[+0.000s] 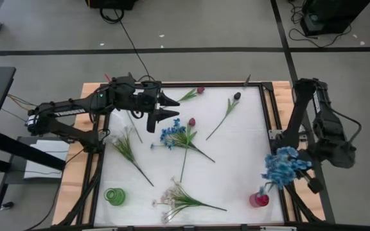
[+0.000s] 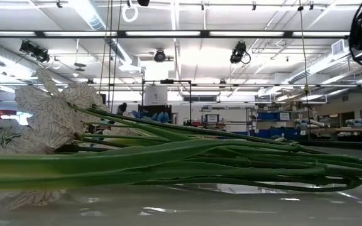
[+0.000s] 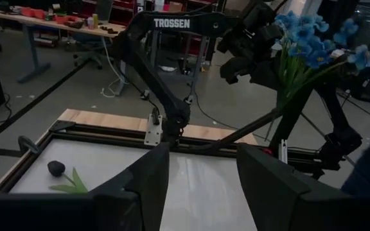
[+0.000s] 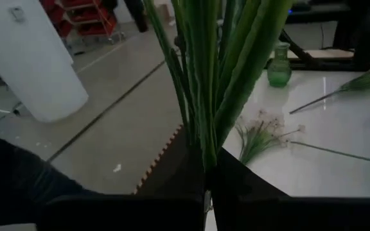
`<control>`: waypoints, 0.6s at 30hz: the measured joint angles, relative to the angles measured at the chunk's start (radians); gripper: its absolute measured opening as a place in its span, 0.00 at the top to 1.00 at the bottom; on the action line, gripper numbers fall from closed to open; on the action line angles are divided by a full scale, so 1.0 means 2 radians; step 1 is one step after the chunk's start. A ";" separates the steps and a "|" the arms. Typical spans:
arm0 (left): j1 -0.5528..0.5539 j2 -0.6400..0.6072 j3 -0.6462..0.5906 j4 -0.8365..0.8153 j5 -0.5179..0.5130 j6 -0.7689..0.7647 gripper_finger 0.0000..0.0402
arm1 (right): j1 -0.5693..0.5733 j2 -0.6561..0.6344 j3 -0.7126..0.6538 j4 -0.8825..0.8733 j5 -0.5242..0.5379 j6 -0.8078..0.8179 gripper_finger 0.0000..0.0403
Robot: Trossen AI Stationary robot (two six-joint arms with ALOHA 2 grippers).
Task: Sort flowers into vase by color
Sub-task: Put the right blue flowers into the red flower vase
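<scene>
My right gripper (image 1: 300,174) is shut on a bunch of blue flowers (image 1: 286,165), held in the air over the table's right edge, just beyond the red vase (image 1: 259,199). My left gripper (image 1: 172,108) hangs open and empty above the table's far left. On the white table lie another blue flower (image 1: 171,135), two dark red tulips (image 1: 191,122) (image 1: 200,90), a dark bud (image 1: 236,96) and two white sprays (image 1: 124,140) (image 1: 172,200). A green vase (image 1: 114,196) stands near left. My right gripper pinches the bundle of green stems (image 4: 205,151) between its two fingers, which lie across the stems. The stems rise away from the fingers to the blue blossoms (image 3: 313,38). The bunch is lifted clear of the table.
The table has a dark frame with wooden side strips (image 1: 76,167). The near white spray's stems (image 2: 200,160) lie right in front of the low camera. Bare white surface lies between the sprays and the red vase (image 1: 236,173).
</scene>
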 joint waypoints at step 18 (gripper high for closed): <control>0.000 0.000 0.000 0.000 0.000 0.000 0.53 | 0.206 -0.006 -0.031 -0.077 0.218 0.132 0.97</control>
